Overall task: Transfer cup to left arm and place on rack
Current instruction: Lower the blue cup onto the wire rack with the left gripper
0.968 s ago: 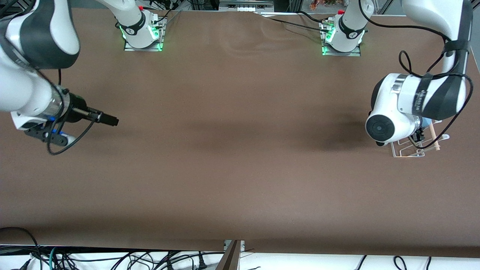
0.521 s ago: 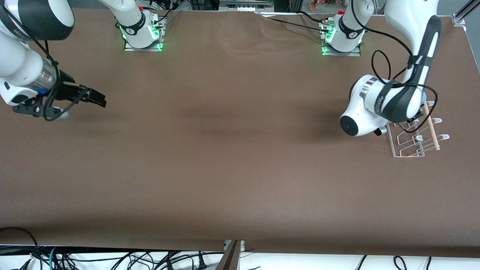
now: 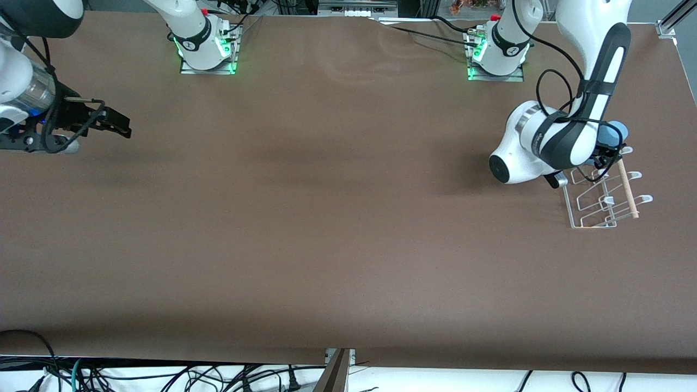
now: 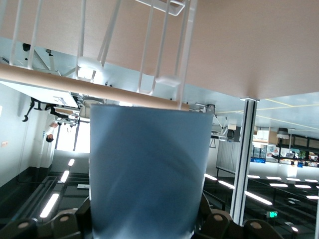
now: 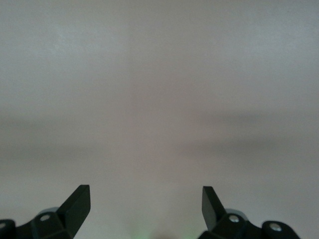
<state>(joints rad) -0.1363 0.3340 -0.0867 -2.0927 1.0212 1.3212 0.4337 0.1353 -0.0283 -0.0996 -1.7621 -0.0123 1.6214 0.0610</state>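
The light-blue cup (image 3: pixel 613 130) is held in my left gripper (image 3: pixel 604 148), over the end of the rack (image 3: pixel 591 220) that lies farther from the front camera. The rack is white wire with a pale wooden dowel (image 3: pixel 627 190) along it. In the left wrist view the cup (image 4: pixel 149 169) fills the middle between my left gripper's (image 4: pixel 147 221) fingers, with the rack's wires (image 4: pixel 149 59) and the dowel (image 4: pixel 75 84) close past its rim. My right gripper (image 3: pixel 117 122) is open and empty over the table at the right arm's end; the right wrist view (image 5: pixel 144 199) shows its fingers wide apart.
The two arm bases (image 3: pixel 207 49) (image 3: pixel 498 54) stand along the table's edge farthest from the front camera. The left arm's cable loops (image 3: pixel 550 92) hang near its wrist. The rack sits close to the table's edge at the left arm's end.
The left arm has carried the cup along the rack, away from the front camera, and the cup now shows past its wrist. The right arm has drawn back toward its end of the table.
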